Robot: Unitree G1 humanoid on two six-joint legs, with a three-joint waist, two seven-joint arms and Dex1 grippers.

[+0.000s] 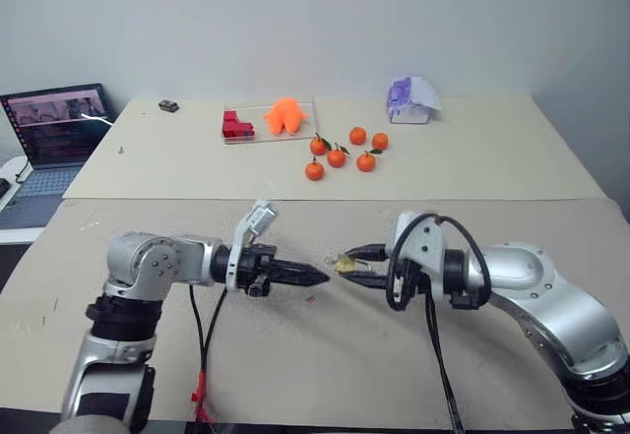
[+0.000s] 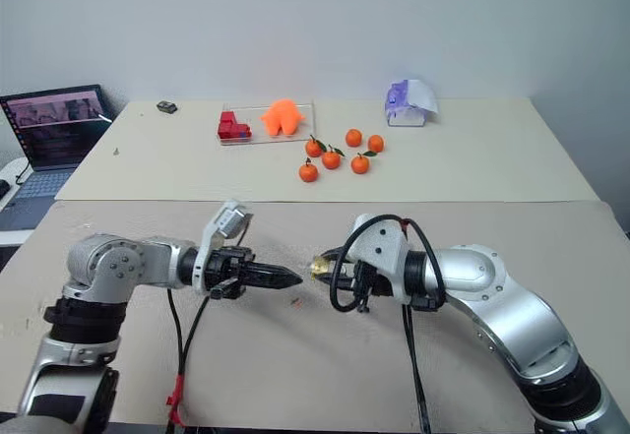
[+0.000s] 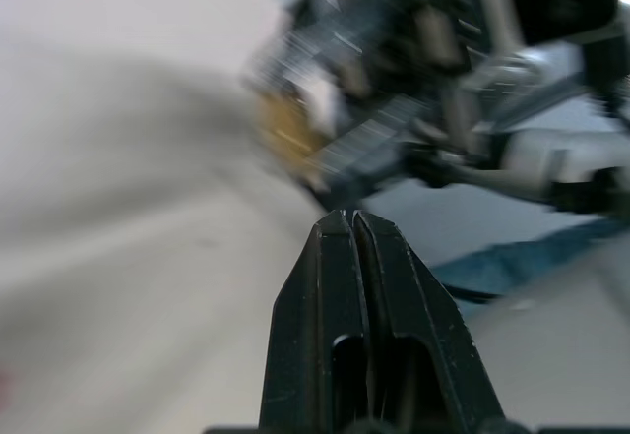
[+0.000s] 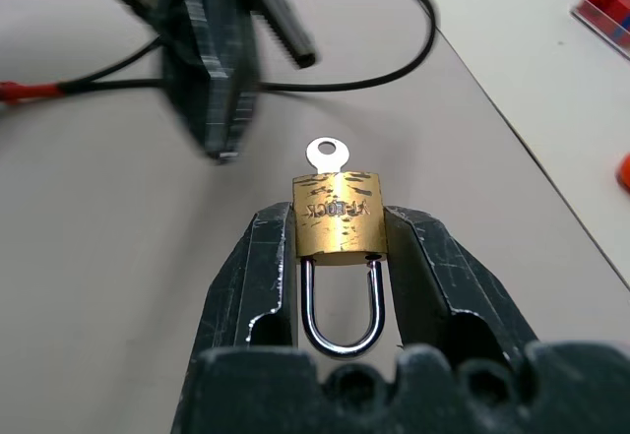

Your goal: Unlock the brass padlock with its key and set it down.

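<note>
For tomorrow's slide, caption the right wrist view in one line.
Right claw clamps a small gold-brass padlock, silvery key in its keyhole, shackle seated.

The brass padlock sits between the fingers of the right gripper, above the near worktop, with the key in its end facing the left gripper. The left gripper lies just left of the padlock, apart from it. On the far worktop, tangerines lie centrally, a tray behind-left, a laptop far left.
</note>
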